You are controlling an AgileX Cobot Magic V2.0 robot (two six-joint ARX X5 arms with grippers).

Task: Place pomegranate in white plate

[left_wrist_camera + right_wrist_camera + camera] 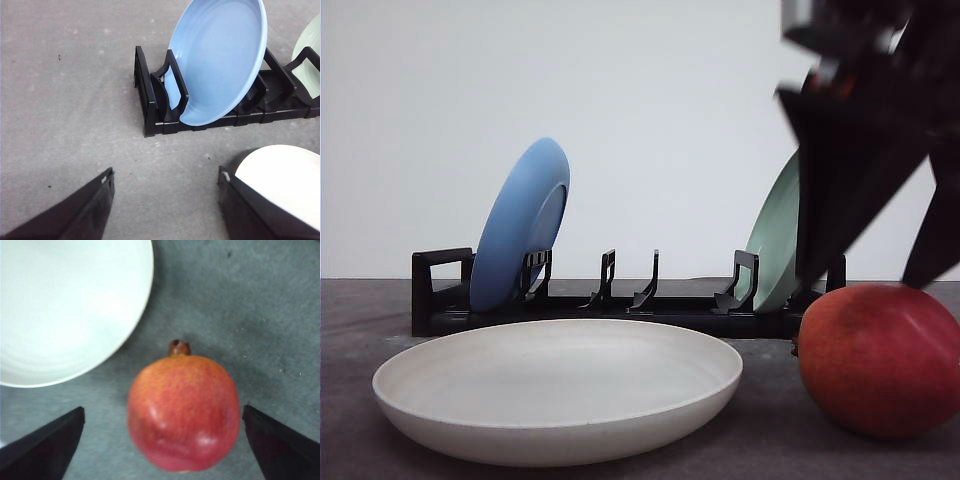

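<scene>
Below the right gripper, between its spread fingers, sits the pomegranate on the gray table. Neither finger touches the fruit; table shows on both sides of it. Gripper released, holding nothing. From the front, the right gripper hangs just above the pomegranate, fingertips near its top.

Calyx end of the fruit points away from the gripper. White plate lies beyond and to one side of the fruit, its rim near but apart from it. In the front view the white plate rests flat on the table, to the left of the pomegranate, a strip of table between them. Nothing stands in that strip.

Behind both: a black rack with a blue plate standing tilted in its left slots and a green plate at its right end, partly hidden behind the right arm.

Left gripper open, fingers wide, nothing between them but table. Ahead of it, the rack end with the blue plate; white plate rim just beside one finger.
</scene>
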